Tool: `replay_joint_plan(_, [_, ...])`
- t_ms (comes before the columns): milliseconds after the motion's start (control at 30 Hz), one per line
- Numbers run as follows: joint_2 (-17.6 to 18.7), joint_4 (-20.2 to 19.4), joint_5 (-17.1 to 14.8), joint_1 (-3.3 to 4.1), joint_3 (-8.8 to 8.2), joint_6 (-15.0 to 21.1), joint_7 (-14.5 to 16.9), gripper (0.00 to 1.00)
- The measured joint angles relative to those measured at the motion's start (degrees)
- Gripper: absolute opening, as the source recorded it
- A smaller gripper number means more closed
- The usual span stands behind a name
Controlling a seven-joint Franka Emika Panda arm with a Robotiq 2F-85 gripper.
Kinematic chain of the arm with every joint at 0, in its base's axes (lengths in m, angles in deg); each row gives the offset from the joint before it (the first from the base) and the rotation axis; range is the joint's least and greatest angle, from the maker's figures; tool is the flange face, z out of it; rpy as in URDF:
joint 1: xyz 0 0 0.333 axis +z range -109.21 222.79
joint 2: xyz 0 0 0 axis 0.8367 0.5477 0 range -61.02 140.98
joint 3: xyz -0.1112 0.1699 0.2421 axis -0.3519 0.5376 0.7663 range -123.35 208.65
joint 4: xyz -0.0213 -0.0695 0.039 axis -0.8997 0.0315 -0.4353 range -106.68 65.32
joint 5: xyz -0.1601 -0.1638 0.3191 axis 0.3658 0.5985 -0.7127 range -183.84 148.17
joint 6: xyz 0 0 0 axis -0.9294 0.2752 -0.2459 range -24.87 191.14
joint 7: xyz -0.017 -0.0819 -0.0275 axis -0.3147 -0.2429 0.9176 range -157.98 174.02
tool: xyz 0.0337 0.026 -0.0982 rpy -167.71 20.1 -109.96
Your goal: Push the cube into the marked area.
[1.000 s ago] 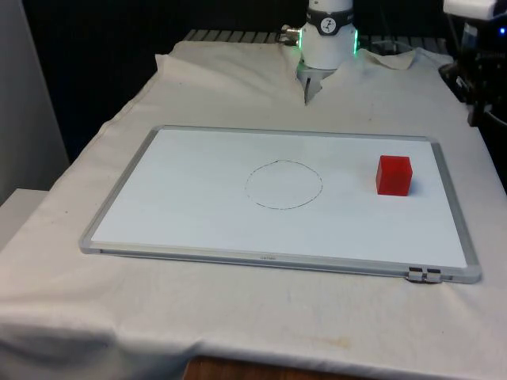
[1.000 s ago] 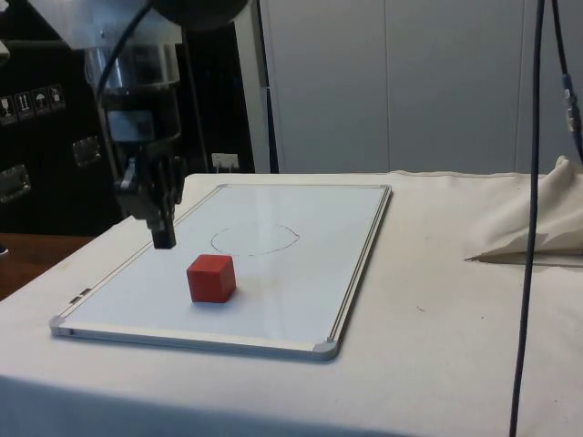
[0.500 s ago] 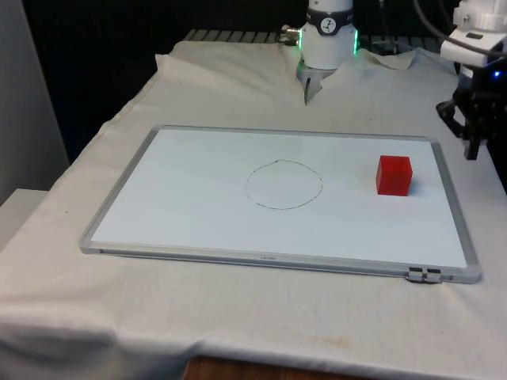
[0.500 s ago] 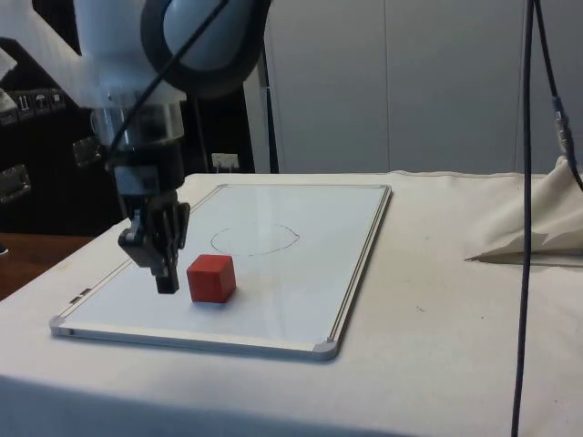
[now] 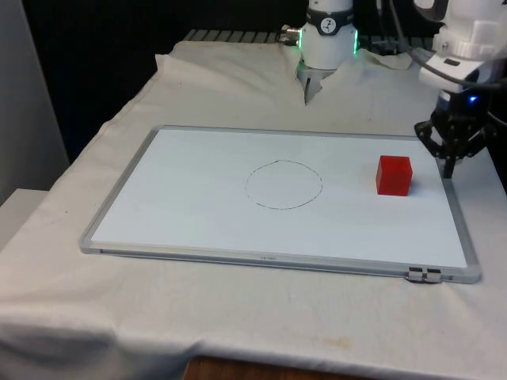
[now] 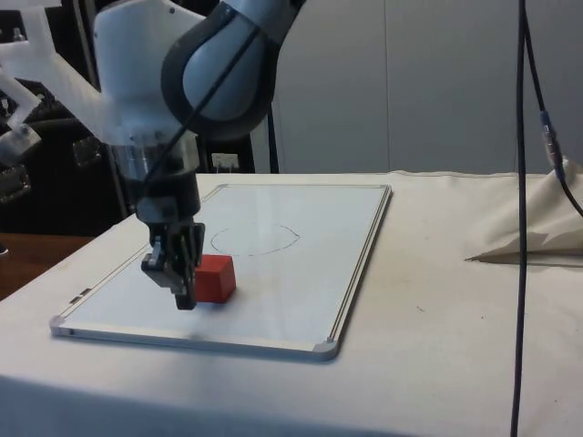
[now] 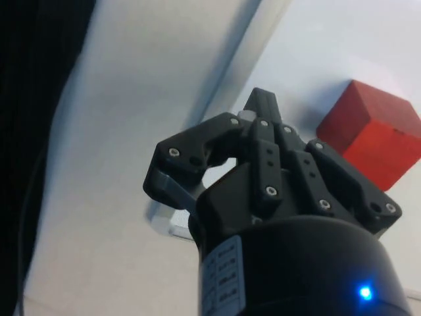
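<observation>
- Now the gripper (image 5: pixel 449 162), fingers pressed together, hangs low over the whiteboard's (image 5: pixel 198 206) edge.
- Just beside it sits the red cube (image 5: pixel 394 175), apart.
- Beyond the cube lies the drawn circle (image 5: pixel 283 184), roughly in line, so a straight shove looks right.

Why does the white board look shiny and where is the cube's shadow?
In the side view the whiteboard mirrors the pale wall, so it gleams; the red cube casts only a faint shadow there. In the front view the board looks flat and even, and the gripper is dark.
</observation>
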Motion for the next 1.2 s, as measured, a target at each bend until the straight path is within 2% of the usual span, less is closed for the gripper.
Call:
replay_joint_plan(267, [0.00, -1.83, 1.60, 0.00, -1.60, 0.17, -0.06, 0.00])
replay_joint_plan(367, [-0.06, -2.46, 3.09, 0.00, -2.18, 0.17, -0.57, 0.00])
replay_joint_plan(767, [-0.52, -3.32, 9.00, 0.06, -3.78, -0.23, -4.35, 0.00])
replay_joint_plan(900, [-0.46, -3.55, 11.75, 0.06, -4.53, -0.23, -6.65, 0.00])
replay_joint_plan(1200, [-0.23, -3.72, 15.58, 0.06, -5.73, -0.11, -9.68, 0.00])
